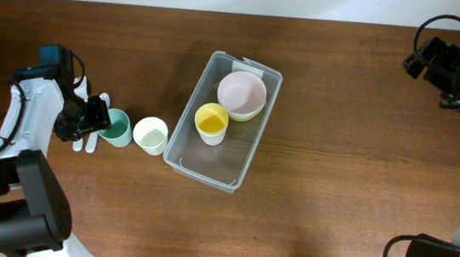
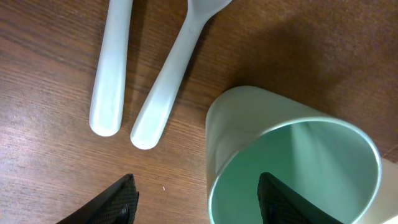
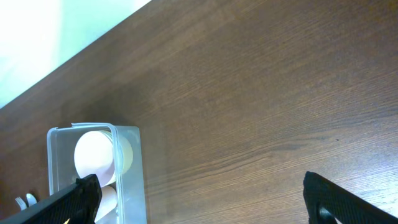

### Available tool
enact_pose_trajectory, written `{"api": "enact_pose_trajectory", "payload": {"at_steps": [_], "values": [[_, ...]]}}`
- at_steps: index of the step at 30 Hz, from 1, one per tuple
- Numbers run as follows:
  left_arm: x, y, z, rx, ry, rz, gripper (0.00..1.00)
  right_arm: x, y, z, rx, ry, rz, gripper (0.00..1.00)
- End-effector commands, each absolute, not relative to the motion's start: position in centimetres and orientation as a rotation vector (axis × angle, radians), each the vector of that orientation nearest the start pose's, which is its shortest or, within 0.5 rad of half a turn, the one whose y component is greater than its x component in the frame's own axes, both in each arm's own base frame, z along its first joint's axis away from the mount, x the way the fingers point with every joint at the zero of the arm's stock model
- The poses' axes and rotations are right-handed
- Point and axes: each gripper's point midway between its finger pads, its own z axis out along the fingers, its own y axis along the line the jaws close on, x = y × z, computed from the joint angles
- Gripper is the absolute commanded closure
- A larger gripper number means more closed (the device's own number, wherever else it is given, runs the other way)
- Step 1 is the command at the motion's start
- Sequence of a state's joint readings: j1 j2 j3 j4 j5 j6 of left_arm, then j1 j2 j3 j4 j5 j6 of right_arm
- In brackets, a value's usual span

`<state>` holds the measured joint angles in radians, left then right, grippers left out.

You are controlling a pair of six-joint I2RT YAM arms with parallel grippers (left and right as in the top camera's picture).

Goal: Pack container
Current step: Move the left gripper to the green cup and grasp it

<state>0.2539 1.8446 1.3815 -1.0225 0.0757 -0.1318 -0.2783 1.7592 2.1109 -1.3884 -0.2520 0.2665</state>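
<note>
The clear container [image 1: 220,160] lies at mid-table. It holds a pink bowl [image 1: 242,90] nested in a yellow-green bowl, and a yellow cup [image 1: 211,121]. A teal cup [image 1: 117,127] and a pale mint cup [image 1: 150,135] stand to its left. My left gripper [image 1: 96,120] is open at the teal cup [image 2: 292,155]. In the left wrist view its fingers [image 2: 199,202] straddle the cup's wall, one inside and one outside. My right gripper [image 1: 432,61] is open and empty high at the far right. Its fingers [image 3: 205,199] frame bare table, with the container [image 3: 129,177] at their left.
Two white utensils [image 2: 112,68] lie side by side on the table just left of the teal cup, under the left arm [image 1: 90,141]. The table's far edge meets a white wall [image 3: 37,37] at the back.
</note>
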Motion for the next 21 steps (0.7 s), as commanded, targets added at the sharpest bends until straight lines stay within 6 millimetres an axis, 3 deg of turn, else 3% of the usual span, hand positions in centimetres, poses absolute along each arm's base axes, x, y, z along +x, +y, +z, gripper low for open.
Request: {"api": "enact_pose_trajectory", "payload": {"at_steps": [1, 8, 12, 21], "values": [[35.1, 7.1, 6.9, -0.562, 2.984, -0.156, 0.36, 39.8, -7.0, 30.6, 0.621, 2.517, 0.326, 0.01], [35.4, 7.0, 7.0, -0.552, 2.973, -0.169, 0.36, 39.8, -7.0, 30.6, 0.621, 2.517, 0.326, 0.01], [35.8, 7.9, 6.9, -0.551, 2.954, -0.093, 0.42, 39.8, -7.0, 30.6, 0.621, 2.517, 0.326, 0.01], [36.2, 8.2, 5.0, -0.546, 2.923, -0.079, 0.49, 39.8, -7.0, 30.6, 0.621, 2.517, 0.326, 0.01]]}}
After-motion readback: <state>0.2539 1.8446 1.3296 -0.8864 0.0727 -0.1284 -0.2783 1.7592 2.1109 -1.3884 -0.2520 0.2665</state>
